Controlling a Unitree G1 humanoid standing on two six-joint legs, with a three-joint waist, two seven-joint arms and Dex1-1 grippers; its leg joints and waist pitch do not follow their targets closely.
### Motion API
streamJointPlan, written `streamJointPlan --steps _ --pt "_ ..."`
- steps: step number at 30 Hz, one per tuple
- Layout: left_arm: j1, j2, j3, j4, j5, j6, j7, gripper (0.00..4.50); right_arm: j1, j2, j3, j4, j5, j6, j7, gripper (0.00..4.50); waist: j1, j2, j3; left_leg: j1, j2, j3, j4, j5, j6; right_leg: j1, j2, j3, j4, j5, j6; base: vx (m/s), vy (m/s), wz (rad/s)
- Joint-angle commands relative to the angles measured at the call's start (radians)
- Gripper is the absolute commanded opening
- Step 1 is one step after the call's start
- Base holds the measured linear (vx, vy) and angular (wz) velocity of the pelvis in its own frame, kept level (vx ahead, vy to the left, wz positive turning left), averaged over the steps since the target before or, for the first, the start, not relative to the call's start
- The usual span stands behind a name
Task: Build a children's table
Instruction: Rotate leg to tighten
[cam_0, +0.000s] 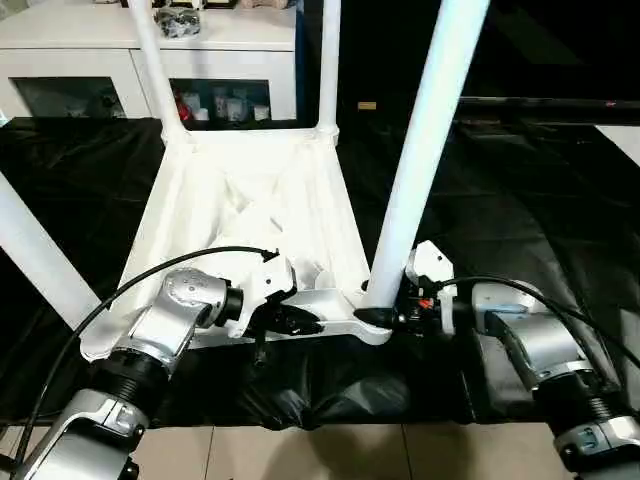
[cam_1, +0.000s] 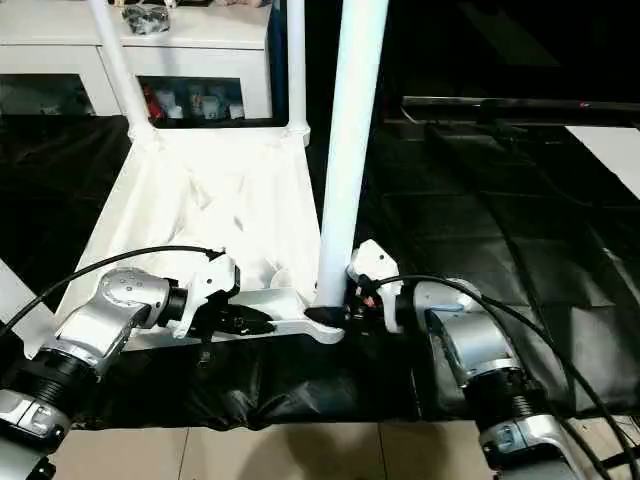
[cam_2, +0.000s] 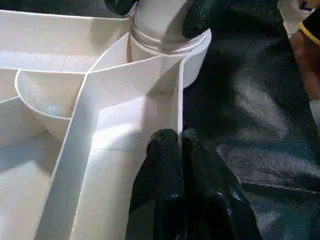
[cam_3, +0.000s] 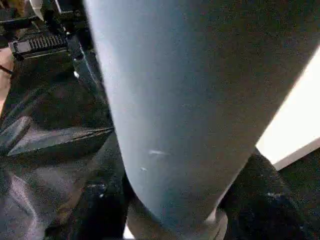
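Leg (cam_0: 425, 150) between right end effector (cam_0: 378, 316) fingers

No readable text, label or number anywhere (cabinet contents too small).

A black sheet (cam_0: 520, 200) is covering the table, hanging crumpled over its near edge. Beyond the far edge a white cabinet (cam_0: 90, 50) with glass doors is standing. Pale floor tiles (cam_0: 330, 455) are showing below.
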Motion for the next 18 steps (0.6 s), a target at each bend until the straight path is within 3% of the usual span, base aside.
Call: streamJointPlan --steps 1,10,12,15,16,18 --pt "0.008 -0.012 -0.008 0.025 0.020 0.018 0.035 0.00 0.017 0.017 0.026 0.013 -0.012 0.016 -0.014 2.08 -0.005 -0.002 -0.056 0.017 0.012 -0.013 -0.073 -0.394 -0.002 0.026 -0.029 0.021 -0.098 -0.468 -0.168 0.000 0.000 0.00" --pt "0.005 -0.035 0.003 0.031 0.023 0.022 0.089 0.00 0.035 0.055 0.008 0.032 -0.026 0.026 -0.104 1.98 -0.025 0.003 -0.052 0.019 0.011 -0.023 -0.077 -0.458 -0.012 0.020 -0.030 0.014 -0.111 -0.551 -0.138 0.000 0.000 0.00" --pt "0.000 -0.069 0.016 0.023 0.033 0.045 0.171 0.00 0.040 0.113 -0.021 0.048 -0.036 0.047 -0.235 1.98 -0.030 -0.005 -0.051 0.016 0.011 -0.025 -0.080 -0.470 -0.017 0.021 -0.029 0.010 -0.113 -0.556 -0.134 0.000 0.000 0.00" --pt "-0.007 -0.095 0.026 0.016 0.037 0.066 0.224 0.00 0.043 0.145 -0.031 0.053 -0.037 0.056 -0.291 1.98 -0.042 0.000 -0.049 0.018 0.009 -0.032 -0.083 -0.503 -0.030 0.020 -0.031 0.002 -0.120 -0.599 -0.114 0.000 0.000 0.00" --pt "-0.019 -0.146 0.036 0.001 0.036 0.093 0.288 0.00 0.034 0.211 -0.045 0.070 -0.035 0.083 -0.384 1.98 -0.046 -0.010 -0.051 0.020 0.009 -0.033 -0.081 -0.508 -0.024 0.019 -0.033 0.001 -0.123 -0.613 -0.107 0.000 0.000 0.00" --pt "-0.028 -0.178 0.041 -0.005 0.038 0.107 0.328 0.00 0.022 0.255 -0.054 0.083 -0.034 0.099 -0.443 1.98 -0.056 -0.002 -0.049 0.018 0.009 -0.037 -0.085 -0.520 -0.028 0.020 -0.034 -0.004 -0.128 -0.616 -0.107 0.000 0.000 0.00"
